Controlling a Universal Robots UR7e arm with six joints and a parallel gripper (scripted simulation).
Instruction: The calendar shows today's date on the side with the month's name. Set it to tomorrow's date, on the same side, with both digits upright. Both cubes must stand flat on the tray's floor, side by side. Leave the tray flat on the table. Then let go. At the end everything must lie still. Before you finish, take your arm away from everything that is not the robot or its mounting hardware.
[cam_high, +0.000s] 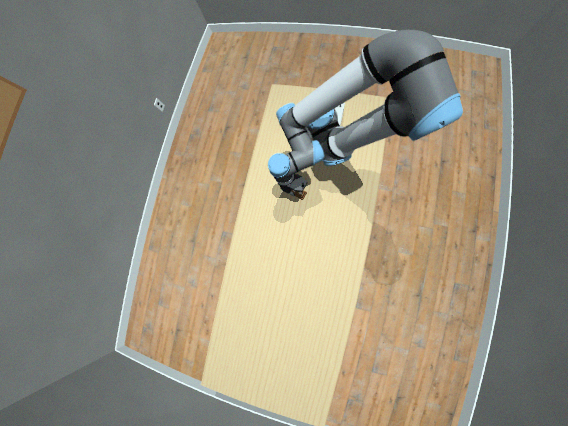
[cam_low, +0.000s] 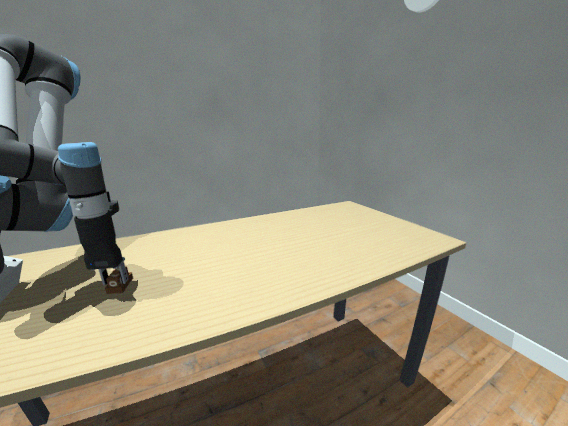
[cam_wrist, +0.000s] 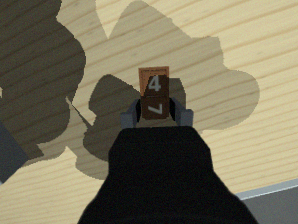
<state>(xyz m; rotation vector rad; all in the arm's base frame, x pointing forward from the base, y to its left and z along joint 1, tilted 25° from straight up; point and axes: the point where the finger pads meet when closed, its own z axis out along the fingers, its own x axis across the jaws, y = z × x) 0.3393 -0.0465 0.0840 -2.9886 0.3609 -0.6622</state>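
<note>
The small brown calendar tray (cam_low: 121, 289) (cam_wrist: 154, 68) sits on the table. In the wrist view a brown cube with a white 4 (cam_wrist: 154, 84) on its top face is at the tray's far end. A darker brown cube with a white 7 (cam_wrist: 155, 108) lying sideways on its visible face is right beside it, nearer the gripper. My gripper (cam_low: 114, 278) (cam_wrist: 154, 105) is open, with one finger on each side of the 7 cube and small gaps showing. The faces toward the month side are too small or hidden to read.
The pale wooden table (cam_high: 285, 300) (cam_low: 280, 260) reaches well beyond the tray. The arm's shadows fall around the tray. The robot's white base (cam_low: 10, 275) stands at the left in the exterior view. A table edge (cam_wrist: 270, 188) shows at the lower right of the wrist view.
</note>
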